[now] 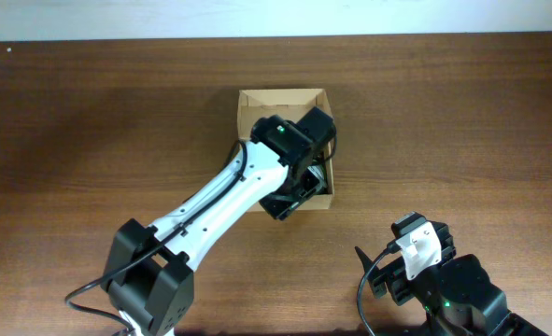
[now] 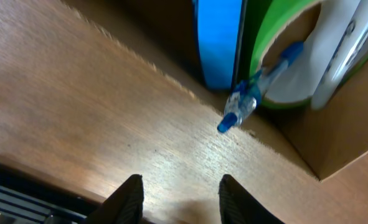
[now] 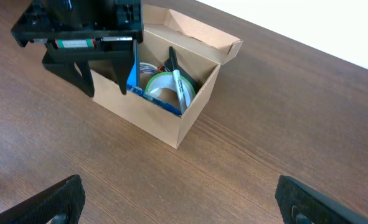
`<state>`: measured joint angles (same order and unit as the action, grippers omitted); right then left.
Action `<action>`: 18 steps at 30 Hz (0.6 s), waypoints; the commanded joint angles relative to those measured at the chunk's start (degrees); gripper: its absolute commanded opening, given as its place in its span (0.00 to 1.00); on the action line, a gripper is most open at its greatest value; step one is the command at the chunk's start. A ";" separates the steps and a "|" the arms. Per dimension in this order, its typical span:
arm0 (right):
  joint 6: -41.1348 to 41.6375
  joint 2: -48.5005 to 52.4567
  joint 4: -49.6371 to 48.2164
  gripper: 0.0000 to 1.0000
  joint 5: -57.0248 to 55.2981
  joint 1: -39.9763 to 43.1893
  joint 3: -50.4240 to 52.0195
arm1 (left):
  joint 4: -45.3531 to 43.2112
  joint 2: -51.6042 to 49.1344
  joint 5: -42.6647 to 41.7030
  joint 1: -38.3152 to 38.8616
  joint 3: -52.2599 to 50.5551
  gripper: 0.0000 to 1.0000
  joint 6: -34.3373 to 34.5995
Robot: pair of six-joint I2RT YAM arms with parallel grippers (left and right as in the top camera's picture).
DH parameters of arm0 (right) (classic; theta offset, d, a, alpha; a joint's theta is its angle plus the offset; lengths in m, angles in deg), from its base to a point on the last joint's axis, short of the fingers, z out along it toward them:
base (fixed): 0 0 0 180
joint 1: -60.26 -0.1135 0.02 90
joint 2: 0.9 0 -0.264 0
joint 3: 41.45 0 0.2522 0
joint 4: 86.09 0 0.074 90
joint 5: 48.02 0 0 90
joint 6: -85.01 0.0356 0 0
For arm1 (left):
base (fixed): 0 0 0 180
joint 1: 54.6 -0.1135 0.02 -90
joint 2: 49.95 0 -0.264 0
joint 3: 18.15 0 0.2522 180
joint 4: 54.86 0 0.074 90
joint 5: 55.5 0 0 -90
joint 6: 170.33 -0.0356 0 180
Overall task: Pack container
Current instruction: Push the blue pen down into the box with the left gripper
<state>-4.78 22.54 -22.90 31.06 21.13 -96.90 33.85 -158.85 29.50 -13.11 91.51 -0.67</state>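
Observation:
The tan cardboard container (image 1: 257, 99) stands open at the table's middle, its flap lid (image 3: 199, 31) folded back. Inside it are a flat blue packet (image 3: 151, 99), a green tape roll (image 3: 161, 83) and a white marker (image 3: 182, 87). In the left wrist view the container wall (image 2: 109, 93) crosses the frame, with the blue packet (image 2: 218, 37), the tape roll (image 2: 277, 37) and a blue pen (image 2: 243, 106) beyond it. My left gripper (image 2: 180, 199) is open and empty, pointing down over the container's near wall (image 3: 106, 78). My right gripper (image 3: 184, 205) is open and empty, away from the container.
The brown wooden table (image 1: 462, 121) spreads all round the container. My right arm (image 1: 434, 280) rests at the front right of the table. My left arm (image 1: 210, 201) reaches diagonally from the front left over the container. A white wall edge (image 1: 276, 17) runs along the back.

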 commanded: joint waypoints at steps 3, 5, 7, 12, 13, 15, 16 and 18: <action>0.72 -0.31 -0.15 0.99 -0.07 0.26 0.28 | -1.73 -0.39 2.25 -1.73 0.46 0.35 -2.78; 0.72 -0.31 -0.15 0.99 -0.07 0.26 0.28 | -3.02 -0.70 2.10 -1.92 0.46 0.33 -3.48; 0.72 -0.31 -0.15 0.99 -0.07 0.26 0.28 | -3.67 -1.01 1.66 -1.92 0.46 0.32 -3.48; 0.72 -0.31 -0.15 0.99 -0.07 0.26 0.28 | -3.85 -1.84 1.53 -1.92 0.46 0.32 -3.48; 0.72 -0.31 -0.15 0.99 -0.04 0.26 0.28 | -3.87 -2.16 1.53 -1.92 0.46 0.32 -3.48; 0.72 -0.31 -0.15 0.99 -0.07 0.26 0.28 | -3.87 -2.73 1.33 -1.92 0.46 0.31 -3.48; 0.72 -0.31 -0.15 0.99 -0.07 0.26 0.28 | -3.89 -2.97 1.27 -1.92 0.46 0.27 -3.48; 0.72 -0.31 -0.15 0.99 -0.07 0.26 0.28 | -4.02 -3.45 1.27 -1.92 0.46 0.26 -3.48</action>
<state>-4.76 22.54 -22.90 31.06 21.13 -96.90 29.96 -160.60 30.42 -14.92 91.51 -3.38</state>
